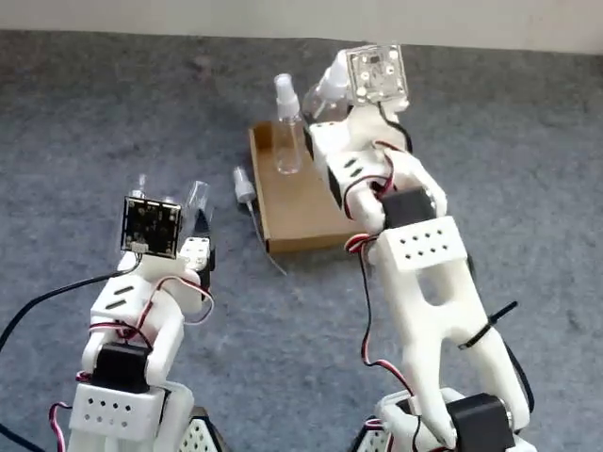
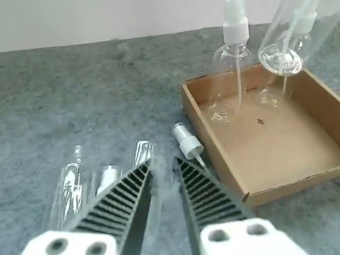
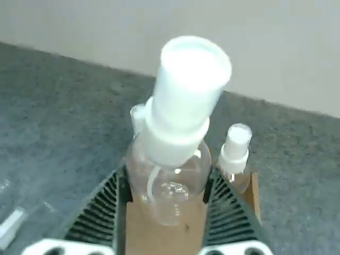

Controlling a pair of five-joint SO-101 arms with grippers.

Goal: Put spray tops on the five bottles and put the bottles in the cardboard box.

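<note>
My right gripper (image 3: 166, 178) is shut on a clear bottle (image 3: 172, 199) with a white spray top (image 3: 186, 90), held tilted over the far side of the cardboard box (image 1: 301, 212). Another capped bottle (image 1: 287, 132) stands in the box's far corner. My left gripper (image 2: 162, 163) is open with nothing between its fingers, low over the grey carpet left of the box. Just past its tips lies an uncapped bottle (image 2: 142, 153). Beside that are a second lying bottle (image 2: 69, 183) and a loose spray top (image 2: 109, 176). Another loose spray top (image 2: 186, 141) lies against the box's left wall.
Grey carpet covers the table, and a pale wall (image 2: 106, 21) runs along the back. The loose spray top's thin tube (image 1: 268, 250) trails toward the front along the box's left side. The box floor (image 2: 281, 143) is bare toward its near half.
</note>
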